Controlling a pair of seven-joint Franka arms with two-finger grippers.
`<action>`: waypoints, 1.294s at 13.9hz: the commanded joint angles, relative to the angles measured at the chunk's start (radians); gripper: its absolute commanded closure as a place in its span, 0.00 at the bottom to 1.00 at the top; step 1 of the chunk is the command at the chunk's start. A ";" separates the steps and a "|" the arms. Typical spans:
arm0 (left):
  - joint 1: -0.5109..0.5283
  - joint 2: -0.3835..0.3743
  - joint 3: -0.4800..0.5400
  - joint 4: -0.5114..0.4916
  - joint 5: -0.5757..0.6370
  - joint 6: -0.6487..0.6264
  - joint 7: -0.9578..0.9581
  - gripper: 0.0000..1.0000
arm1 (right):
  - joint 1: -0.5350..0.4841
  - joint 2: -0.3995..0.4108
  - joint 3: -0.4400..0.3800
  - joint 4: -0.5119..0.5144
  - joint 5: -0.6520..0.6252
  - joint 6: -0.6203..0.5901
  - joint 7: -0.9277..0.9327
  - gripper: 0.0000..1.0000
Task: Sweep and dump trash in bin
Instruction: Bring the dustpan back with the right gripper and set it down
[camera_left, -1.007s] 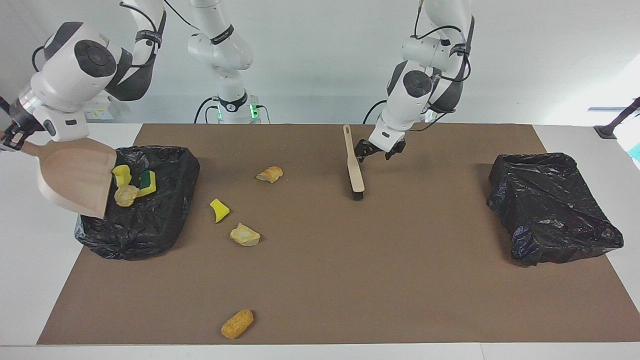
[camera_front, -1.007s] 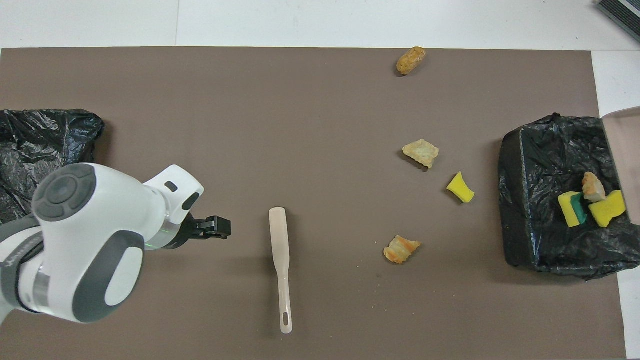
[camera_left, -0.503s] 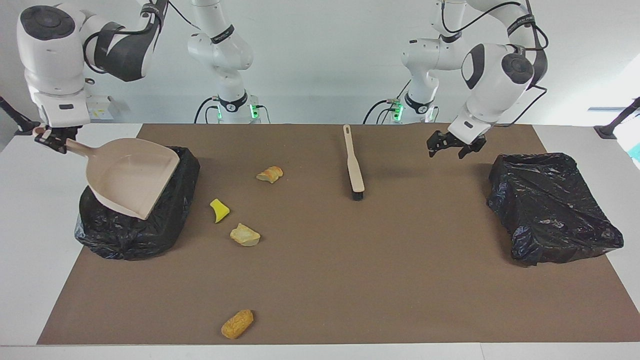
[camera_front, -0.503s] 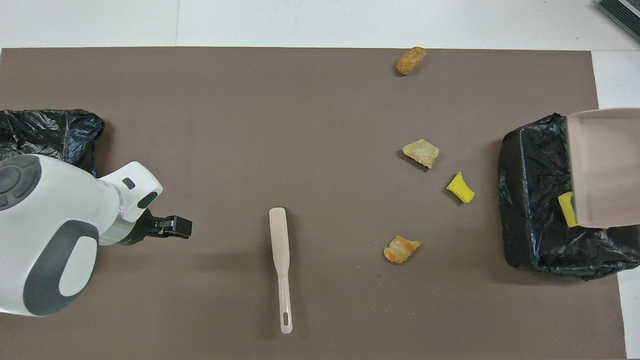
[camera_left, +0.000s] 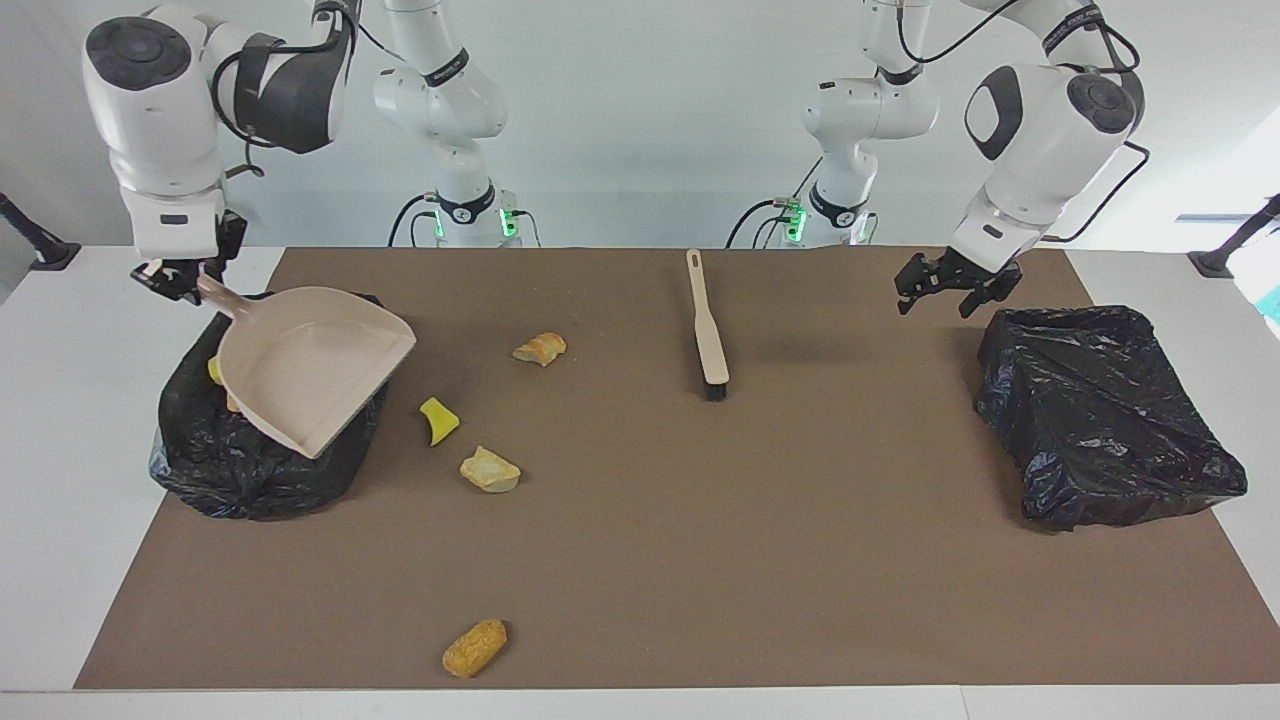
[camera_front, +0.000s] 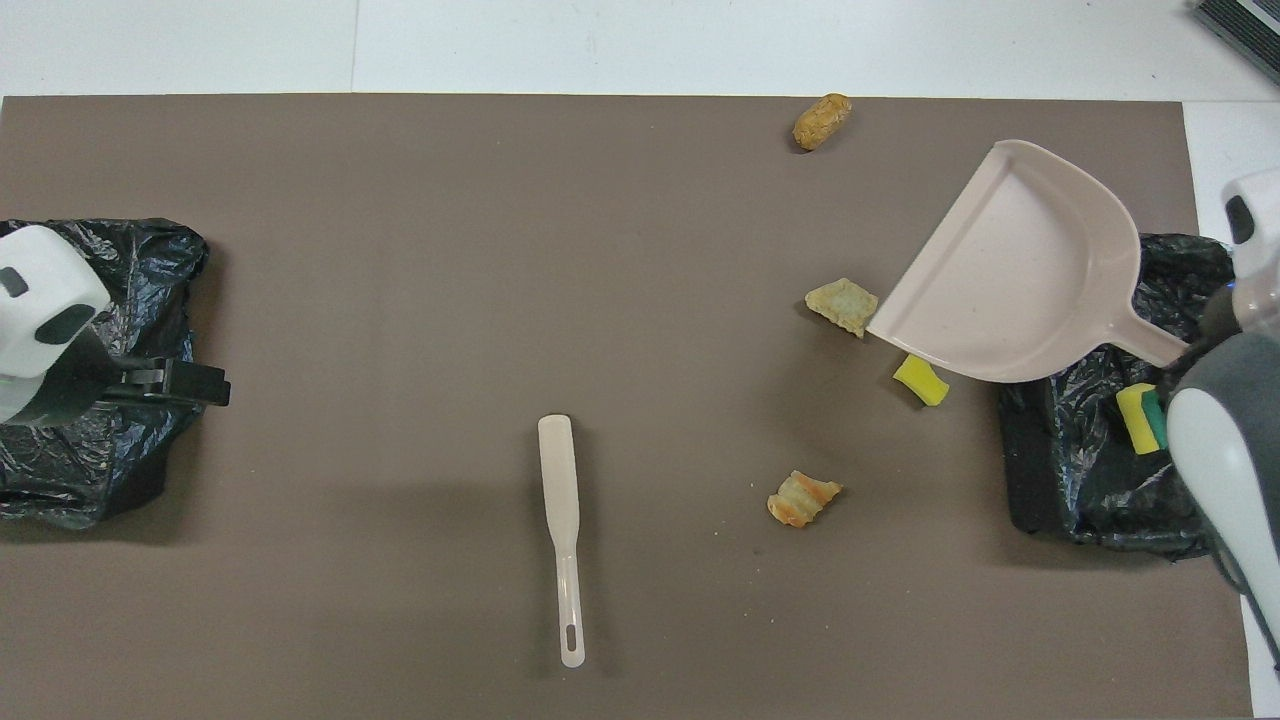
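The right gripper (camera_left: 182, 283) is holding the dustpan (camera_left: 305, 362) by its handle, jaws clamped, raised over the bin (camera_left: 235, 470) at the right arm's end. Some trash is lying in that bin: a yellow-green sponge (camera_front: 1140, 419). Four bits are lying on the mat (camera_left: 700, 560): a yellow sponge (camera_left: 438, 419) at the pan's 3 o'clock in the facing view, a bread lump (camera_left: 489, 469), a crust (camera_left: 540, 348) and an orange lump (camera_left: 475, 647). The left gripper (camera_left: 952, 284), jaws open and empty, is hovering by the second bin (camera_left: 1105, 415). The brush (camera_left: 707, 325) is lying mid-mat.
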 joint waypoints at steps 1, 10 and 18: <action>0.016 0.038 -0.011 0.114 0.036 -0.053 0.008 0.00 | 0.084 -0.019 -0.004 -0.025 0.121 -0.009 0.195 1.00; 0.014 0.090 -0.012 0.209 0.044 -0.122 0.008 0.00 | 0.346 0.165 -0.004 0.014 0.318 0.242 0.952 1.00; 0.014 0.073 -0.001 0.245 0.039 -0.131 0.006 0.00 | 0.506 0.551 -0.004 0.352 0.323 0.350 1.185 1.00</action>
